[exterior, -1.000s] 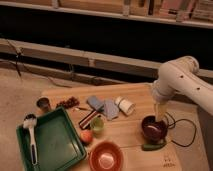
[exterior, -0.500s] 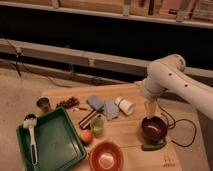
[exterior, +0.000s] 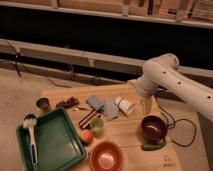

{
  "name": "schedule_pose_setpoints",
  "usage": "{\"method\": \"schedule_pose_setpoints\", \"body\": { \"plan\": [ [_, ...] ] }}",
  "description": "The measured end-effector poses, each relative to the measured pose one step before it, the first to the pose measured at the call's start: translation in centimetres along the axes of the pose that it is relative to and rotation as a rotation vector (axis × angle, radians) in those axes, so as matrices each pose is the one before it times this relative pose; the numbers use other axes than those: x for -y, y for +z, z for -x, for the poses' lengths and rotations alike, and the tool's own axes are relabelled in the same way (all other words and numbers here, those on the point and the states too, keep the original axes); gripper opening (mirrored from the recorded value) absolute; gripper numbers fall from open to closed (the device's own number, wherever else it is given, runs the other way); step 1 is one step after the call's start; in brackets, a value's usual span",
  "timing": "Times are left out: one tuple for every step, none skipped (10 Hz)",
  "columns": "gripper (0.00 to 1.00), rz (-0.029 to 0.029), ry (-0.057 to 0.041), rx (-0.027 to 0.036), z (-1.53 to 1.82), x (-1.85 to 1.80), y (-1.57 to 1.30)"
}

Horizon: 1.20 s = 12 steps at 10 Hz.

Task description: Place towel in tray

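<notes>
Blue-grey and crumpled, the towel lies near the middle of the bench. It is just beside a white cup and well apart from the tray, which sits at the left front corner with a white brush in it. The gripper hangs open and empty to the right of the cup, above and behind a maroon bowl. The step in hand looks like the approach, since the towel is not yet grasped. The next move calls for crossing left past the cup, lowering onto the cloth and pinching it. The bench is pale wood; behind it a pale ledge runs along a dark wall.
</notes>
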Motion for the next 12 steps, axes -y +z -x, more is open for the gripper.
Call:
{"method": "schedule_pose_setpoints", "body": {
  "plan": [
    [1.00,0.00316,-0.01626,0.00237,0.252,0.605,0.327],
    [1.00,0.00500,-0.00291,0.00282,-0.302,0.126,0.223],
    [1.00,0.00683,-0.00601,0.00958,-0.372,0.240,0.458],
    [1.00,0.00351,-0.01349,0.01176,0.027,0.247,0.461],
    [1.00,0.00517,-0.01838,0.01479,0.121,0.224,0.575],
    [1.00,0.01575,-0.00674,0.00549,-0.194,-0.045,0.851],
    [1.00,0.00703,-0.01618,0.00100,0.161,0.442,0.767],
    [1.00,0.00267,-0.02901,0.00320,0.492,0.947,0.716],
    [1.00,0.01163,-0.01176,-0.00181,-0.083,0.098,0.438],
    [1.00,0.01492,-0.01482,-0.00125,0.091,0.157,0.565],
    [1.00,0.00695,-0.01939,0.00434,0.737,0.611,0.629],
    [1.00,0.01029,-0.02292,0.00250,0.907,0.544,0.790]
  ]
}}
